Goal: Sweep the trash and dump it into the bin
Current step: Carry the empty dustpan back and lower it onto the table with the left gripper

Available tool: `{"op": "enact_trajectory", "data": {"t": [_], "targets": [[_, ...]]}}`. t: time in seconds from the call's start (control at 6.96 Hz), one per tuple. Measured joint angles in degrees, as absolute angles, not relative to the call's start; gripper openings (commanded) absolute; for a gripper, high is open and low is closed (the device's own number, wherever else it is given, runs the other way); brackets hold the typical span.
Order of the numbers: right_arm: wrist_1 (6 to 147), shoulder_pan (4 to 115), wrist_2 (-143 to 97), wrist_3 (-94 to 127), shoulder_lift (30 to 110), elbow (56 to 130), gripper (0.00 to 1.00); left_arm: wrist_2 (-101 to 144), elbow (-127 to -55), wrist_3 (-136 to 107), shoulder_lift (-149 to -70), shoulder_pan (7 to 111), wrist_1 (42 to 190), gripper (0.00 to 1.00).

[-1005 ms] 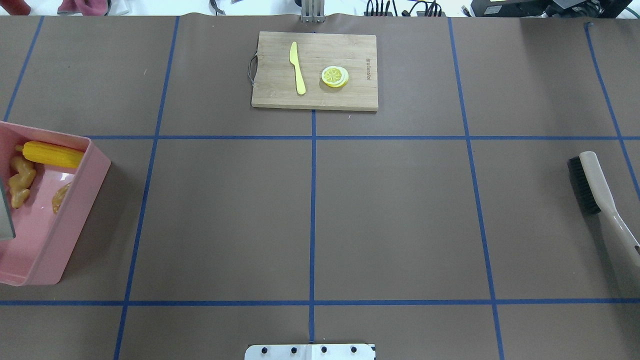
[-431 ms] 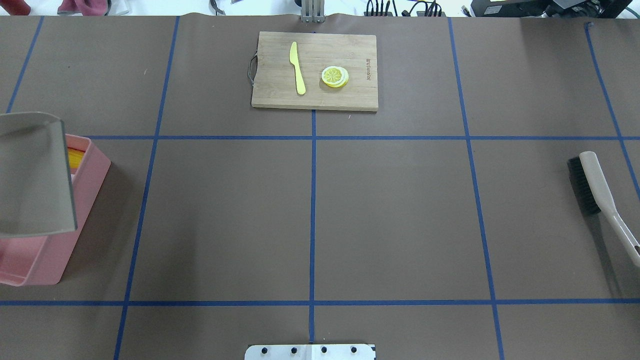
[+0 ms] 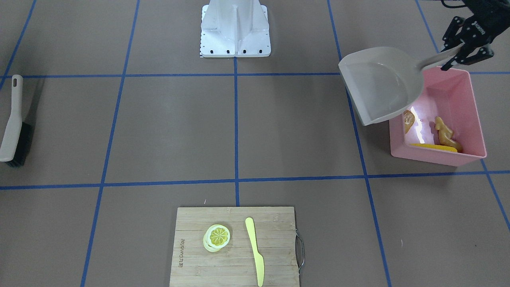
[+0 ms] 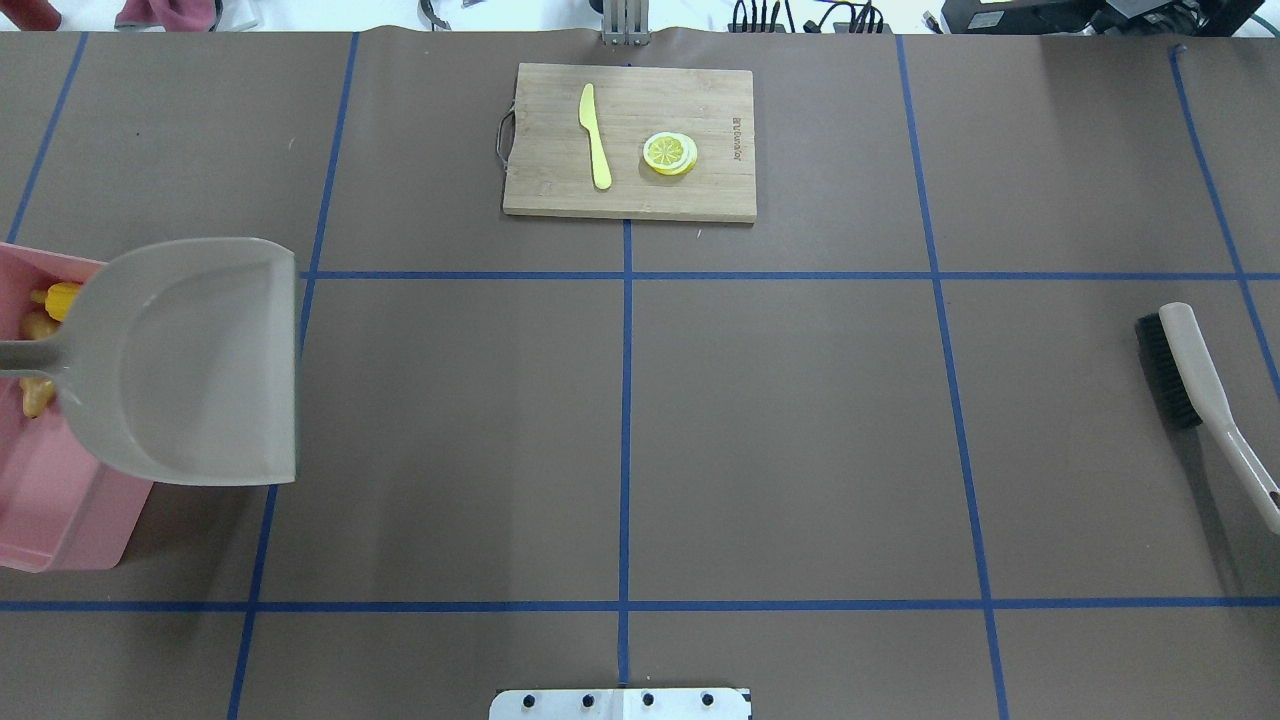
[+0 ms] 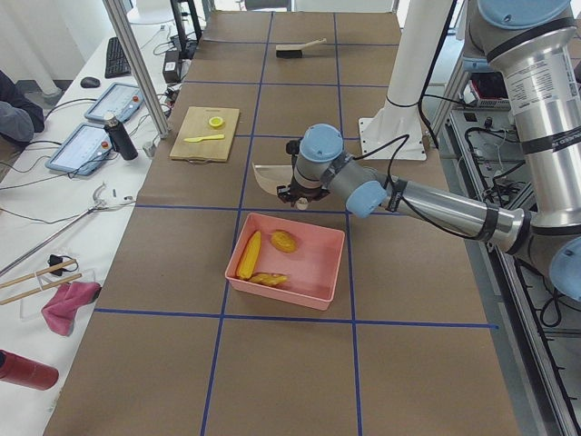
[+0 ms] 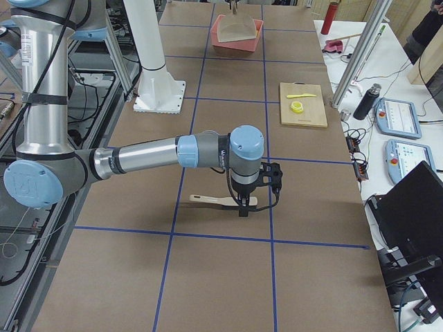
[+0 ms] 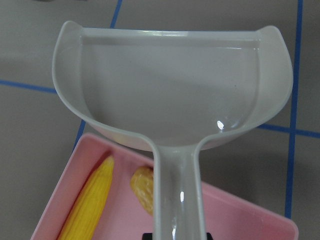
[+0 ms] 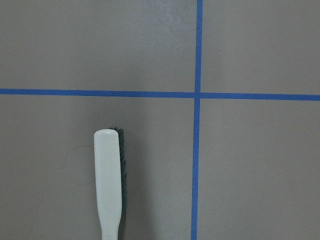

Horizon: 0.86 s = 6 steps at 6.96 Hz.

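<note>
Exterior front-facing view: left claw (image 3: 454, 56) clenches dustpan (image 3: 378, 83) handle; right claw (image 6: 243, 206) state unclear; cutting board (image 3: 235, 247) logo illegible.

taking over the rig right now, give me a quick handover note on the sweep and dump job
Left tool: shut on the handle of the dustpan, which is empty and held in the air, partly over the rim of the bin.
Right tool: over the handle of the brush; open or shut cannot be told.
Trash: corn cob, potato and ginger root all lie in the bin.
Done: sweep and dump, by the look of it.
Left: probably only to set the dustpan down.
</note>
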State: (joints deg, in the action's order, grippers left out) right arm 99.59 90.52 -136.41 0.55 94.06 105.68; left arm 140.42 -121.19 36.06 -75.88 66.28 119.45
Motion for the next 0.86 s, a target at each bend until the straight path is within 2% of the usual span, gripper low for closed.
{"op": "enact_trajectory", "data": {"t": [0.43,0.72,0.86], "targets": [[98.65,86.12,-136.88,3.57,92.25,102.57,1.0,134.5,-112.86,30.34,-89.18,51.92,124.46,0.0],[98.54,85.04,-136.87,4.84,92.12,102.09,1.0,132.68,-105.64,29.14,-99.02,47.16,124.2,0.0],[98.51,85.03,-136.82,4.93,92.32,102.15,1.0,132.55,-103.32,28.8,-101.5,45.64,123.97,0.0]]}}
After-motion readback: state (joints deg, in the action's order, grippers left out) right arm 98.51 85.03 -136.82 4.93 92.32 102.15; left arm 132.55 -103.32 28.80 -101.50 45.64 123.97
